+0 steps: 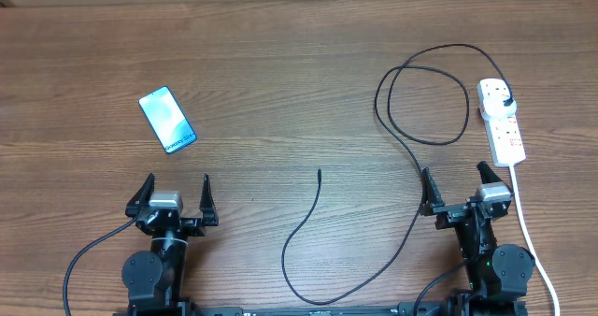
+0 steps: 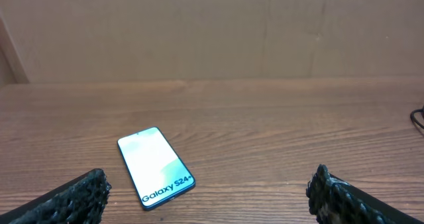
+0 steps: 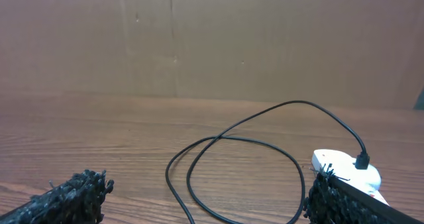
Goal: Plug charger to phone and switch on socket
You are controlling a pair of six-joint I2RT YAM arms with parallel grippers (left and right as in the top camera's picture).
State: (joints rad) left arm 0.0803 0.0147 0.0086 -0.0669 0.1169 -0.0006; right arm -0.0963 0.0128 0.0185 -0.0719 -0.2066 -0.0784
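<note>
Brown wood-grain table [image 1: 280, 73], three items lying flat on it.

Left side: slim blue-screened smartphone [image 1: 168, 120], face up, skewed to the table edge, "Galaxy S24+" legible on the screen in the left wrist view; well apart from everything else. Right side: white oblong power strip [image 1: 501, 120], lengthwise front to back, with its thick white cord [image 1: 525, 232] trailing toward the near edge. Long thin black charger cable [image 1: 318, 193]: black plug [image 1: 505, 101] seated in the strip's far end, one loose loop beside the strip, then a wide curve along the near edge; free connector tip at mid-table, touching nothing.
</note>
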